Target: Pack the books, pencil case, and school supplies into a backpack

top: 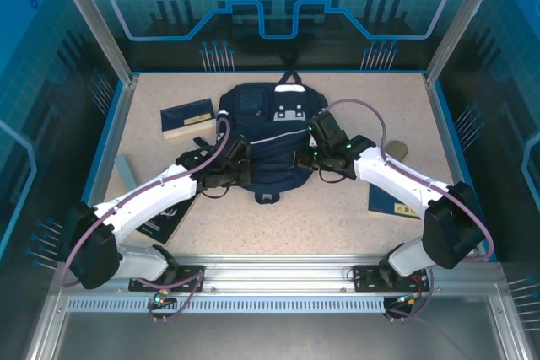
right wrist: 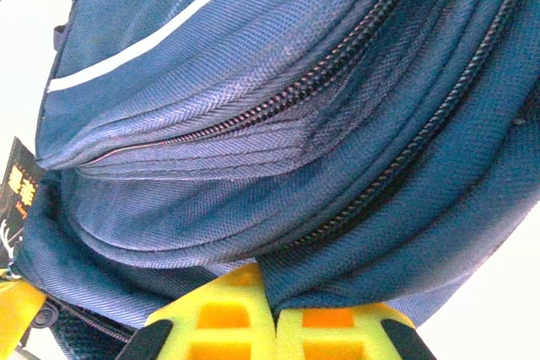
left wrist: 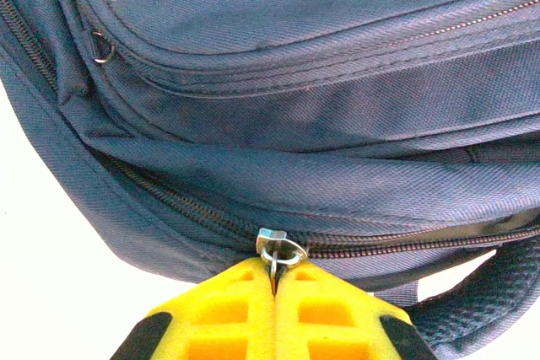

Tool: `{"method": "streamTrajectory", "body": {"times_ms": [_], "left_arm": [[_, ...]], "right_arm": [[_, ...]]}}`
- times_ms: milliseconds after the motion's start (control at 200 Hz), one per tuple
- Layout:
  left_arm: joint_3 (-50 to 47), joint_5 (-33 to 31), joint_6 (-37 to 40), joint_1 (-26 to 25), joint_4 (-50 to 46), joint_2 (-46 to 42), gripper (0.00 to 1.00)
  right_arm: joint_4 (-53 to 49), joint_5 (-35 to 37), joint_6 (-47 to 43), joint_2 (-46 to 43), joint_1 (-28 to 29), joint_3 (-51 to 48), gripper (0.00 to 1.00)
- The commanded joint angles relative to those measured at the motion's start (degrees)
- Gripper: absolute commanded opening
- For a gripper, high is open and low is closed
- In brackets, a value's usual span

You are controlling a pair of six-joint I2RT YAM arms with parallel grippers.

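The navy backpack [top: 268, 132] lies flat mid-table, its top loop at the far end. My left gripper [top: 242, 163] is at its left side, shut on the metal zipper pull [left wrist: 278, 252] of the main zipper; the pull sits pinched between the yellow fingertips [left wrist: 245, 292]. My right gripper [top: 304, 158] is at the backpack's right side, shut on a fold of its fabric [right wrist: 337, 267] just below a zipper line. One navy book [top: 187, 119] lies far left of the backpack, another [top: 394, 201] near right, and a third [top: 171, 218] partly under my left arm. The pencil case is out of view.
A small tan rounded object [top: 396, 151] peeks out behind my right arm. A grey strip [top: 125, 171] lies by the left wall. Blue-edged walls close the table on three sides. Bare tabletop [top: 278, 225] lies in front of the backpack.
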Motion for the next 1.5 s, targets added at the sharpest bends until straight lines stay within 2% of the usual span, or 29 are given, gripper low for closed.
{"method": "streamTrajectory", "body": {"times_ms": [0,65,110,185,275,305,385,425,490,580,920,1221,1326,1496], "left_arm": [[-0.1,-3.0,2.6,2.6,-4.3,-0.2,0.00],[-0.4,-0.9,3.7,2.7,-3.5,-0.3,0.00],[-0.9,3.0,4.5,2.7,-1.5,-0.4,0.00],[-2.1,9.9,5.2,1.8,3.5,-1.2,0.00],[-2.7,12.9,4.8,0.1,7.7,-1.3,0.00],[-2.8,14.0,4.6,-0.3,9.2,-1.2,0.00],[-2.9,15.9,3.5,-1.6,12.3,-0.5,0.00],[-2.7,17.1,3.0,-2.2,13.7,0.2,0.00],[-1.7,18.8,2.1,-3.3,15.4,1.7,0.00],[0.2,21.1,1.1,-4.5,16.3,4.5,0.00],[4.8,24.0,0.8,-6.7,16.1,11.5,0.00],[6.6,25.5,2.5,-7.1,13.3,13.7,0.00],[6.9,25.6,3.4,-7.2,12.1,13.8,0.00],[7.8,22.6,6.4,-7.1,6.0,13.2,0.00]], "right_arm": [[-4.9,7.8,-1.5,-2.2,-2.7,-1.1,0.00],[-4.7,7.5,-1.4,-2.5,-3.5,-1.3,0.00],[-4.1,5.8,-1.9,-2.5,-4.2,-1.4,0.00],[-0.3,-3.0,-2.8,-2.4,-6.0,-2.0,0.02],[4.0,-10.9,-0.6,-3.4,-7.7,-3.7,0.15],[4.3,-11.7,0.3,-3.7,-8.1,-4.0,0.20],[2.8,-11.6,3.5,-5.1,-9.3,-4.9,0.43],[1.6,-11.2,4.9,-5.9,-9.9,-5.3,0.50],[-1.0,-9.9,7.1,-7.4,-10.4,-5.7,0.56],[-3.6,-8.6,9.5,-9.6,-10.6,-6.3,0.58],[-5.4,-9.2,24.2,-14.7,-9.5,-11.2,0.57],[-4.0,-10.0,27.9,-8.2,-6.4,-11.8,0.50],[-3.0,-9.9,27.6,-5.3,-6.1,-10.3,0.43],[-5.7,-5.2,24.4,-3.1,-6.1,-7.2,0.16]]}}
